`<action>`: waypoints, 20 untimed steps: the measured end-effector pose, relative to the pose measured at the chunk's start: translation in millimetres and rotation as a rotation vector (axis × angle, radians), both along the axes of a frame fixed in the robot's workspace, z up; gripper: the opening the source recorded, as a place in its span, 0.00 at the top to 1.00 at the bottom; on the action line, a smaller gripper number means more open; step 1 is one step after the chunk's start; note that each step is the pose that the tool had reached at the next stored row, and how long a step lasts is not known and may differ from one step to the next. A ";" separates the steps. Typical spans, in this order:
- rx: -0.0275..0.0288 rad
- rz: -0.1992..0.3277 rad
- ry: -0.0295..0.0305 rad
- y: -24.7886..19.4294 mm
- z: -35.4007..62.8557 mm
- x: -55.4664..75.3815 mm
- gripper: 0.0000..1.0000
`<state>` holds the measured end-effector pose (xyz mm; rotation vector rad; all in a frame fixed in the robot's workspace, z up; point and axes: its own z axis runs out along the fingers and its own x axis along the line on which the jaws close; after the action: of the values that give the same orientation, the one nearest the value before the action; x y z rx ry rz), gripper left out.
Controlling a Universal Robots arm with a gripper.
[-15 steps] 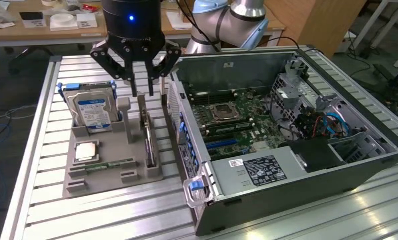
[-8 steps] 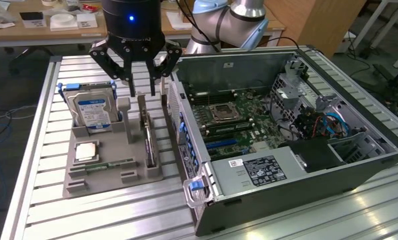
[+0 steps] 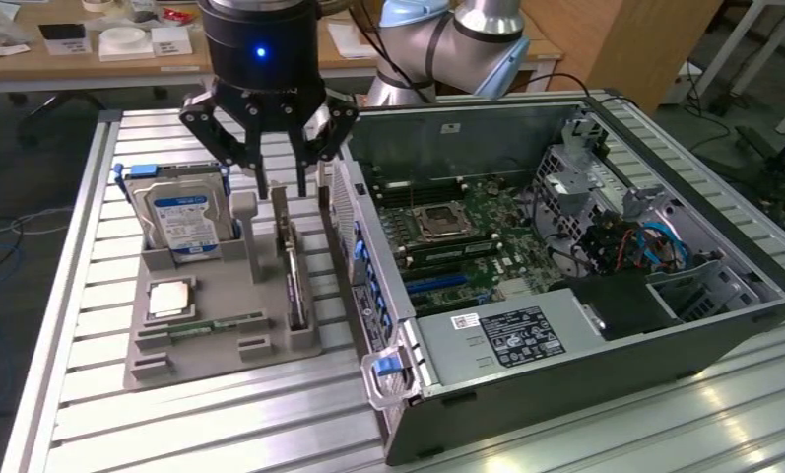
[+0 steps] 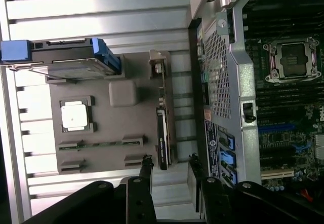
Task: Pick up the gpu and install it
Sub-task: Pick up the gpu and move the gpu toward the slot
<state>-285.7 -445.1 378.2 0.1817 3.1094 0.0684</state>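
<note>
The gpu (image 3: 291, 271) stands on edge in a slot of the grey holder (image 3: 202, 347), just to the exterior view's left of the open case (image 3: 563, 394). This leaves its top edge free to grasp. The gripper (image 3: 282, 182) hovers above the card's far end, empty, with its fingers apart on either side of the card's line. The drive (image 3: 182, 222) has a blue label and the case a printed sticker (image 3: 514, 337); neither can be read.

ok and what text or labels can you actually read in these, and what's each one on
No text reads clearly.
Blue label on the hard drive: print too small to read.
Black sticker on the silver box inside the case: too small.
White sticker beside it: too small.
Labels on the white boxes behind: blurred.
</note>
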 end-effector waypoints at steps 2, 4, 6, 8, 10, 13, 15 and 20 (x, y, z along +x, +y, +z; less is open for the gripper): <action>0.0000 0.000 0.0000 0.0 -3.6 0.0 0.58; 0.0000 0.000 0.0000 0.0 -7.1 0.0 0.58; 0.0003 0.000 0.0000 0.0 -10.1 0.0 0.58; 0.0005 0.000 0.0000 0.0 -13.0 -0.1 0.58; 0.0005 0.000 0.0001 0.0 -14.6 0.0 0.58; 0.0004 0.000 0.0002 0.0 -15.1 -0.1 0.58; 0.0005 0.000 0.0000 0.0 -15.3 -0.1 0.58; 0.0006 0.000 0.0000 0.0 -15.3 -0.1 0.58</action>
<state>-285.7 -445.1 362.9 0.1818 3.1094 0.0693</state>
